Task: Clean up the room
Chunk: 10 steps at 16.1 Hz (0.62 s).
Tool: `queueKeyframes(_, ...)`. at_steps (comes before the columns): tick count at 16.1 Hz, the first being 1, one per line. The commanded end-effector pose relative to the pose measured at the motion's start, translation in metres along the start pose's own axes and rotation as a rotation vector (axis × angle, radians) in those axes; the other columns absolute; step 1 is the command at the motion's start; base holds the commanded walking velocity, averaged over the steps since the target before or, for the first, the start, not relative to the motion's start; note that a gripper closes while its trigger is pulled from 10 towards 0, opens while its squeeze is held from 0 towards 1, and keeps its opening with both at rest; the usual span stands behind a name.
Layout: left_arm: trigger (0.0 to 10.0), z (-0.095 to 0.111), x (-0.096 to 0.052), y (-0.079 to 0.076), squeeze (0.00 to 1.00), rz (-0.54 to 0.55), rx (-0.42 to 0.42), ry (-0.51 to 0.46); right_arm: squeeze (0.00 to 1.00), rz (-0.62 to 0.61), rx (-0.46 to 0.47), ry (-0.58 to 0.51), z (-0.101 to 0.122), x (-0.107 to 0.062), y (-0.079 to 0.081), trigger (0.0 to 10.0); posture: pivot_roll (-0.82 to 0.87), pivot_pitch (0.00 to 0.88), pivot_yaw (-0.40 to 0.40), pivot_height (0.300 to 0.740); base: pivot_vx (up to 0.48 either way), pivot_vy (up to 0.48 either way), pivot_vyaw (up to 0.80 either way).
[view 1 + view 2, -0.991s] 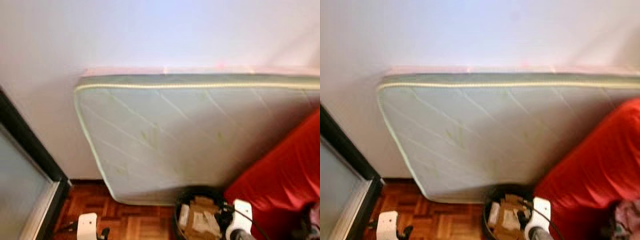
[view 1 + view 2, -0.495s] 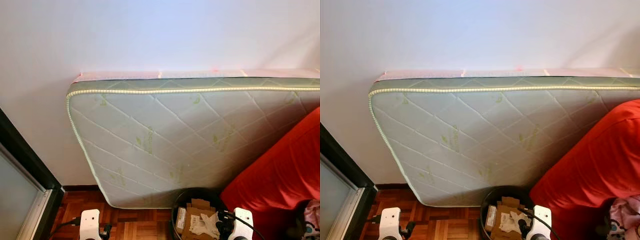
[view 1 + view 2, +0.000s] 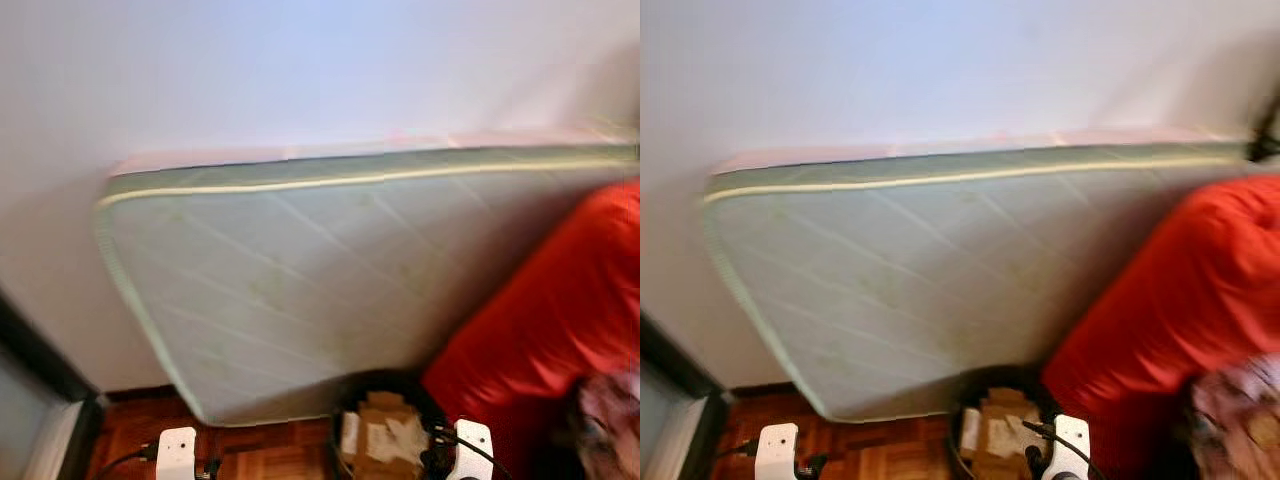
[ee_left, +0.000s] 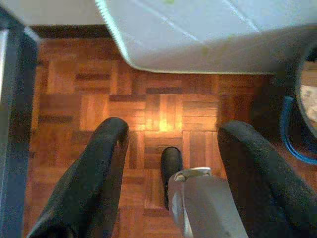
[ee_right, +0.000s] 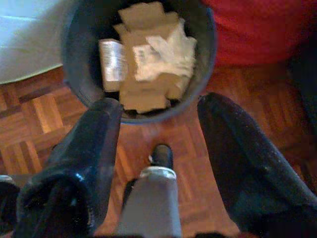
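Bin (image 5: 141,59) already holds cardboard and paper scraps, by mattress (image 3: 300,290). Right gripper (image 5: 158,163) above it, left gripper (image 4: 173,163) over parquet: both spread, empty. More tidying likely remains.

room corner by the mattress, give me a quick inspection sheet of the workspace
Surface: wooden parquet floor, partly visible between the fingers of both grippers.
Job's things: black bin holding cardboard pieces and crumpled paper.
Clutter: pinkish patterned bundle at the right edge, too blurred to identify.
Grippers: left gripper open, empty, above the floor; right gripper open, empty, above the floor just short of the bin.
Cables: black cable at the left wrist; blue cord on the floor beside the bin.
Surroundings: quilted mattress leaning on a white wall; red cover to the right; dark door frame on the left.
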<state>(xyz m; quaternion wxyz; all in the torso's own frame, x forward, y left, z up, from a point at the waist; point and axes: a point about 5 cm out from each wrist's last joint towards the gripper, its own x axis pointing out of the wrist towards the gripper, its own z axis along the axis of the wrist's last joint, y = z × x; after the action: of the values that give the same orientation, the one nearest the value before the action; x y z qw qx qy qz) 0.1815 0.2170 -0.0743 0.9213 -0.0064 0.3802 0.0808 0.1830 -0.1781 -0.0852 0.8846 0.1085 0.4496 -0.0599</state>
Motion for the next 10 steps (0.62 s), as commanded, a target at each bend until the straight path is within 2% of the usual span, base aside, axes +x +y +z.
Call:
queueKeyframes(1, 10.0, -0.0028, -0.0011, 0.0018, 0.0, -0.003, 0.018, 0.006, 0.0, -0.009, -0.007, 0.017, -0.0029, -0.0003, -0.001, 10.0, 0.07, 0.057, -0.046, 0.74, 0.0, 0.0, -0.78)
queueKeyframes(5, 10.0, -0.006, -0.0022, 0.0047, 0.0, 0.003, 0.015, 0.019, 0.0, -0.004, -0.017, 0.014, -0.0013, -0.0004, -0.003, 10.0, 0.08, 0.068, -0.053, 0.74, 0.0, 0.0, -0.78)
queueKeyframes(7, 10.0, -0.0078, -0.0022, 0.0022, 0.0, -0.002, 0.04, 0.034, 0.0, -0.003, -0.024, 0.015, -0.0007, -0.0005, -0.0042, 10.0, 0.08, 0.068, -0.056, 0.74, 0.0, 0.0, -0.78)
queueKeyframes(10, 10.0, -0.0092, -0.0023, -0.0007, 0.0, -0.007, 0.038, 0.039, 0.0, -0.002, -0.031, 0.015, -0.0001, -0.0006, -0.0053, 10.0, 0.08, 0.068, -0.06, 0.74, 0.0, -0.48, -0.78)
